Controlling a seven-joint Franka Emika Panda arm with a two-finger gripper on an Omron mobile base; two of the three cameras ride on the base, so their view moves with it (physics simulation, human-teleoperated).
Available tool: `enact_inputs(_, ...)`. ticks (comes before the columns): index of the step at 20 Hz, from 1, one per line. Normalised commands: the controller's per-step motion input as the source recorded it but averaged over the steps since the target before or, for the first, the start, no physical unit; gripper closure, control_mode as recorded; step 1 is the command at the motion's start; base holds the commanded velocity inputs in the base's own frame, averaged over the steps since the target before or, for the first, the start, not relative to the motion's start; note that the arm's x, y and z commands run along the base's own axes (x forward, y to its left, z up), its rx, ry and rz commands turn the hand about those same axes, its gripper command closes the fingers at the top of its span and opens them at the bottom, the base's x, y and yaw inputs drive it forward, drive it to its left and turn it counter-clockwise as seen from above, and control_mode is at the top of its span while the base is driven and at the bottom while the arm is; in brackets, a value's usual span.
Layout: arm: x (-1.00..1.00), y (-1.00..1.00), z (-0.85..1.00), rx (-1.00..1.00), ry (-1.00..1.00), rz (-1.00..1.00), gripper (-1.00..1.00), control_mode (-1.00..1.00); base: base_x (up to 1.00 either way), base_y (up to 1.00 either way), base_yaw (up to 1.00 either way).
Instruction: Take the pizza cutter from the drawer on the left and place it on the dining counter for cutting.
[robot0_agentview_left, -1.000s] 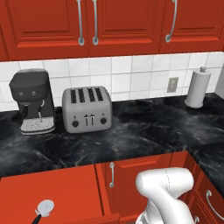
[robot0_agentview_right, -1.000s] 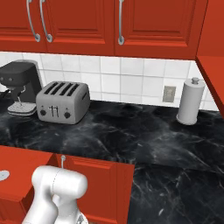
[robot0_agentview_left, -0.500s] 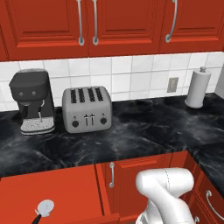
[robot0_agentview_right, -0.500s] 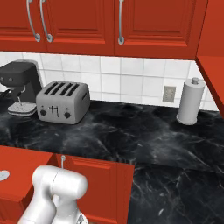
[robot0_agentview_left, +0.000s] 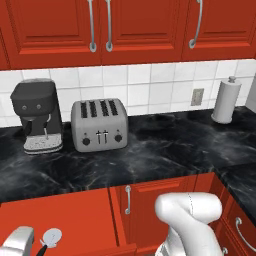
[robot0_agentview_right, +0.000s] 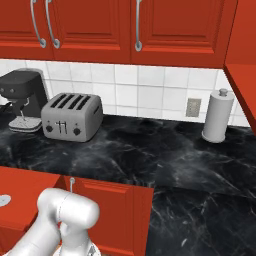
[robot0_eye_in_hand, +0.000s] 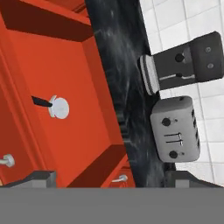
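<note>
So the drawer (robot0_eye_in_hand: 65, 100) is standing open and the pizza cutter (robot0_eye_in_hand: 54, 106) is lying flat on its plain red floor, roughly in the middle, with the round pale wheel pointing toward the desk edge and the short black handle pointing away from it. Nothing is touching it. In the left base view you can spot the cutter (robot0_agentview_left: 50, 237) way down at the bottom left, inside the same drawer (robot0_agentview_left: 65, 220).

The hand (robot0_eye_in_hand: 109, 177) is hanging above the drawer looking down into it, with both dark tips spread wide and nothing between them. It's well apart from the cutter, so I'd say we're in the reaching step: drawer done, grasp not yet made.

Next move, as I read it: the hand needs to be coming down over the cutter and lining its tips up across the skinny black handle, since the wheel is lying flat and looks like a poor thing to pinch. The drawer walls aren't crowding the cutter, so there should be room. After that it's lifting out and carrying to the dining counter, which I can't pick out here.

Up on the black marble desk (robot0_agentview_left: 165, 150) there's a toaster (robot0_agentview_left: 98, 125), a coffee machine (robot0_agentview_left: 37, 115) and a paper towel roll (robot0_agentview_left: 223, 100). As for brands or writing, I'm not seeing any readable text anywhere, just dials and knobs on the toaster.
</note>
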Motion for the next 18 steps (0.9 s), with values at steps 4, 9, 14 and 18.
enact_inputs(4,1.00,-0.35,0.00,0.06,0.23,-0.03,-1.00,-1.00,0.00,0.00,0.00)
enact_inputs(9,0.99,-0.09,-0.09,0.01,0.21,-0.04,-1.00,-1.00,0.00,0.00,0.00)
enact_inputs(14,0.63,0.00,-0.12,0.13,0.25,-0.19,-1.00,-1.00,0.00,0.00,0.00)
enact_inputs(18,0.30,0.14,-0.23,0.20,0.38,-0.38,-1.00,-1.00,0.00,0.00,0.00)
